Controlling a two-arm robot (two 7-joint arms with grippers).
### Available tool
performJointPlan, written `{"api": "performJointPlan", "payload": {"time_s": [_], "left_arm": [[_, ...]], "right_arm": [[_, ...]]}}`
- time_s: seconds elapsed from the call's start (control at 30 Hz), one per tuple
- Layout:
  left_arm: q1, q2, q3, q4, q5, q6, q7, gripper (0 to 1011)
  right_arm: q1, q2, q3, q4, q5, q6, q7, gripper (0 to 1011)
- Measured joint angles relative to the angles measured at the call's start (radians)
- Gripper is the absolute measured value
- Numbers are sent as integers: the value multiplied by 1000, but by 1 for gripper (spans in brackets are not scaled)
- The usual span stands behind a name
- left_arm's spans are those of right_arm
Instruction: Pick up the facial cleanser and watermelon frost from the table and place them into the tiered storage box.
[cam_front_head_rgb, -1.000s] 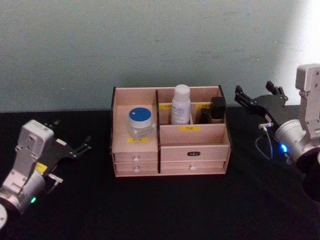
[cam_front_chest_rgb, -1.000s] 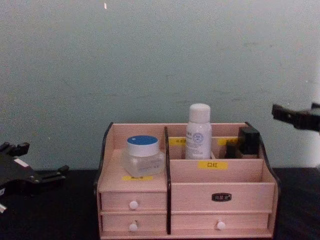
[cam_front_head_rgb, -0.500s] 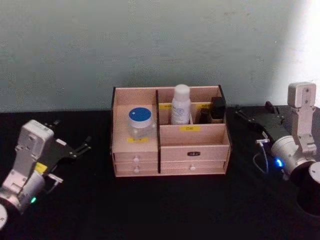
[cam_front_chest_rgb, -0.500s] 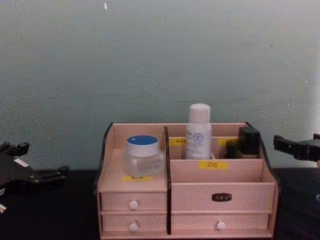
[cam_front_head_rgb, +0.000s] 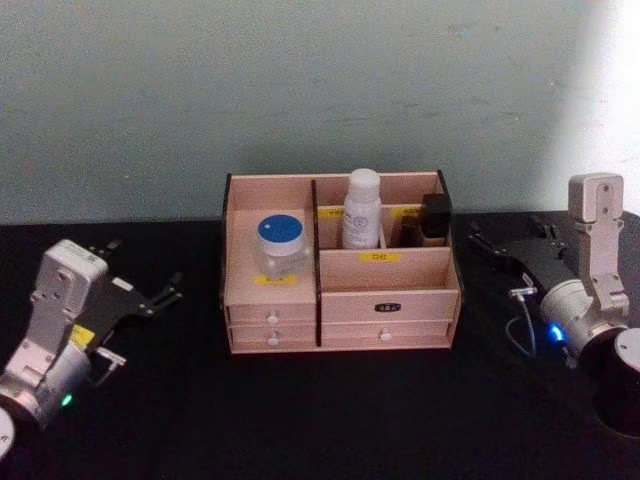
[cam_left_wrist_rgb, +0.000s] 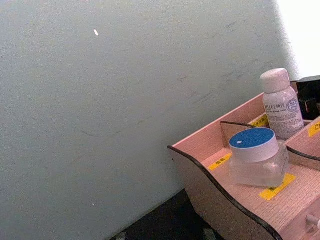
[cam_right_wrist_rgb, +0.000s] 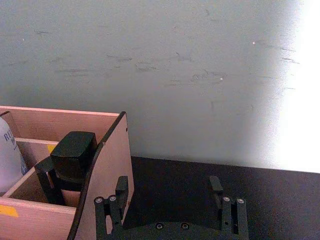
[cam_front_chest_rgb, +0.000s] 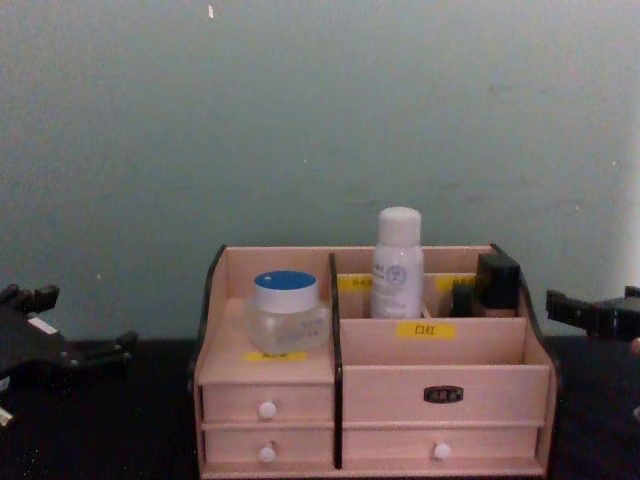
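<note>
The tiered storage box (cam_front_head_rgb: 390, 287) stands mid-table in the head view, and its front (cam_front_chest_rgb: 440, 395) faces the chest view. Its left tier holds a clear jar with a blue lid (cam_front_head_rgb: 280, 243). A white bottle (cam_front_head_rgb: 362, 208) and a small black item (cam_front_head_rgb: 434, 217) stand in the back compartments. I cannot tell which of these is the facial cleanser or the watermelon frost. My right gripper (cam_front_head_rgb: 510, 238) hovers open and empty just right of the box, close to its dark side edge (cam_right_wrist_rgb: 102, 165). My left gripper (cam_front_head_rgb: 142, 270) rests open and empty to the left of the box.
The box sits on a black tabletop (cam_front_head_rgb: 330, 410) against a pale wall (cam_front_head_rgb: 320, 90). Two rows of drawers with white knobs (cam_front_chest_rgb: 267, 409) face me. A black cylinder (cam_front_head_rgb: 620, 395) at the near right is part of my right arm.
My right gripper has come down and drawn back a little from the box's upper right corner toward the table. The left arm and the items in the box have not moved.
</note>
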Motion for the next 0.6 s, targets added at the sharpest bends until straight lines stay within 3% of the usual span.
{"api": "performJointPlan", "payload": {"time_s": [0.6], "left_arm": [[0,0,0,0,0,0,0,1001]], "right_arm": [[1,1,-2,-1,3,-5,0,1003]]}}
